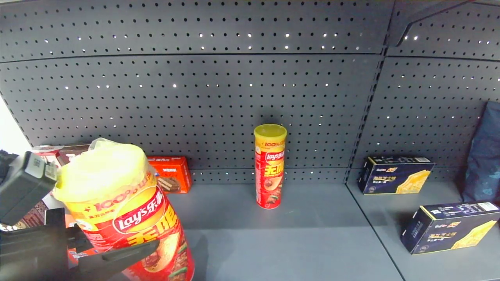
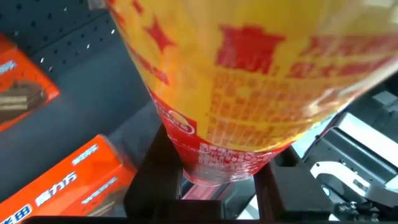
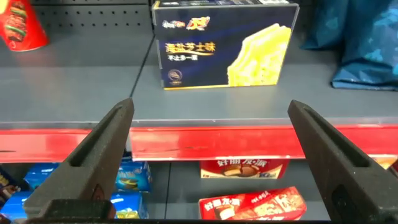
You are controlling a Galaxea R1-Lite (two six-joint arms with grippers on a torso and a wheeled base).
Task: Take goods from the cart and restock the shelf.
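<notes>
My left gripper is shut on a red and yellow chip can with a yellow lid, held tilted over the grey shelf at its left front. In the left wrist view the can sits between the dark fingers. A second, matching chip can stands upright at the middle back of the shelf. My right gripper hangs open in front of the shelf edge, its fingers empty, facing a dark blue box.
Orange boxes stand at the back left, also below the held can. Two dark blue boxes and a blue bag fill the right bay. A perforated back wall closes the shelf. Lower shelves hold packets.
</notes>
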